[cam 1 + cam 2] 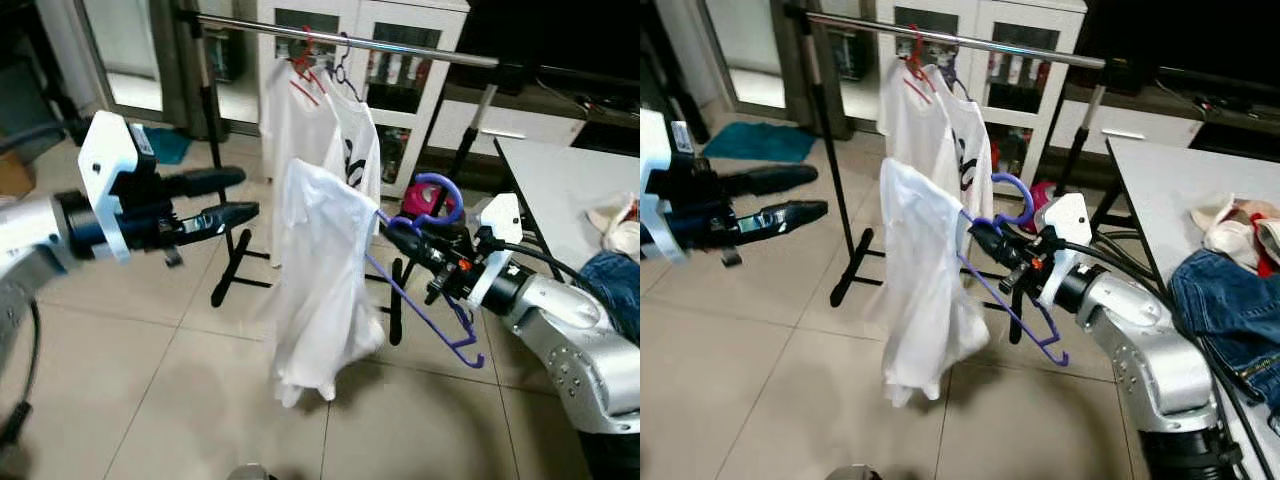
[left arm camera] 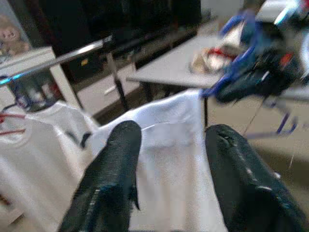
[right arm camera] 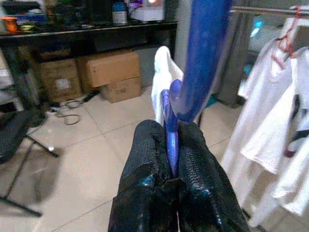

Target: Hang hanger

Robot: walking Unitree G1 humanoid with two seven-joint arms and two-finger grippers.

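Note:
My right gripper (image 1: 395,236) is shut on a purple hanger (image 1: 430,300) near its neck, and the hook (image 1: 440,190) curls up above the fingers. A white shirt (image 1: 315,280) hangs from the hanger's far end, drooping toward the floor. In the right wrist view the fingers (image 3: 145,164) pinch the purple hanger (image 3: 170,140). The silver clothes rail (image 1: 350,37) runs across the back, above and beyond the held shirt. My left gripper (image 1: 245,195) stands open at the left, level with the shirt and apart from it; its fingers (image 2: 116,169) frame the shirt (image 2: 169,159).
Two white shirts (image 1: 310,120) hang on the rail from a red hanger (image 1: 305,70) and a dark one. The rack's black feet (image 1: 235,270) rest on the tiled floor. A grey table (image 1: 570,190) with jeans (image 1: 610,285) and clothes stands at the right. White cabinets stand behind.

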